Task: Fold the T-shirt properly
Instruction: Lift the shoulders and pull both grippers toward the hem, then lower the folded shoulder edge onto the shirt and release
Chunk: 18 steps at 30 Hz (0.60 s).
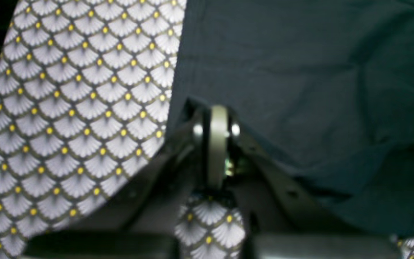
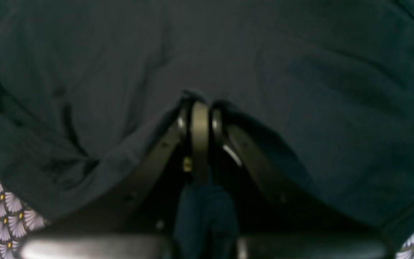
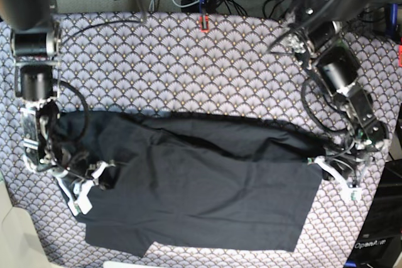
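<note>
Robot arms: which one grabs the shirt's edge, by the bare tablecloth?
The left gripper grips the T-shirt at its edge; the right gripper has shirt all around.

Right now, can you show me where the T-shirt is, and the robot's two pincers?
T-shirt [image 3: 207,192]: base view, middle of the flat dark cloth.
Left pincer [image 1: 217,108]: left wrist view, tips closed on the shirt's edge.
Right pincer [image 2: 199,102]: right wrist view, tips closed on a shirt fold.

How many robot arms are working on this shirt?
2: the right gripper at the T-shirt's left edge in the base view, the left gripper at its right edge.
</note>
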{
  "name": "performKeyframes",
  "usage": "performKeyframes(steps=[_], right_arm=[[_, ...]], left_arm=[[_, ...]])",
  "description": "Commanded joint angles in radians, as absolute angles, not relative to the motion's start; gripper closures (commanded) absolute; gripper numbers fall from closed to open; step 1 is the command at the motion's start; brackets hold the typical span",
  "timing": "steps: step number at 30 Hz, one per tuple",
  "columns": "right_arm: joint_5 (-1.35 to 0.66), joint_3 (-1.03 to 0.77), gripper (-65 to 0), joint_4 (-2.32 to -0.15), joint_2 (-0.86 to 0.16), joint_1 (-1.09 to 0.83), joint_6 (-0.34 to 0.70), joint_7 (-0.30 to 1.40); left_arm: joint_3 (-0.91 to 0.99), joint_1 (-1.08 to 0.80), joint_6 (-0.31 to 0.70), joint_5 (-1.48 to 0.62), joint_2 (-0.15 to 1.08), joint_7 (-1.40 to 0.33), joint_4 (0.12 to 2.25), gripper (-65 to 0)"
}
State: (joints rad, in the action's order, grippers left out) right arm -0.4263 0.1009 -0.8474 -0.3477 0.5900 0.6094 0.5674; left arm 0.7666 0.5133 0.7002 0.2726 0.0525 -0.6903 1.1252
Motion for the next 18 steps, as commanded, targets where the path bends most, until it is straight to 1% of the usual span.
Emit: performKeyframes(steps=[1,8,14,18], right_arm=[[-0.440,0.107,0.0,-0.849,-0.358,0.633,0.615,0.530],[-0.438,0.182,0.0,-0.717,-0.360,0.711,0.615,0.453],[-0.438,0.188,0.0,-0.638,-0.360,0.766,0.615,0.432],[-0.429,0.188,0.0,-0.628,-0.367,0.777,0.615,0.407]], left_arm=[[0.765,0.549,0.698,0.252,0.064,-0.664,1.141,0.0],[0.766,0.549,0.698,0.251,0.067,-0.664,1.144,0.0],[0.809,0.550,0.698,0.249,0.090,-0.664,1.141,0.0],[0.808,0.550,0.698,0.249,0.090,-0.664,1.141,0.0]])
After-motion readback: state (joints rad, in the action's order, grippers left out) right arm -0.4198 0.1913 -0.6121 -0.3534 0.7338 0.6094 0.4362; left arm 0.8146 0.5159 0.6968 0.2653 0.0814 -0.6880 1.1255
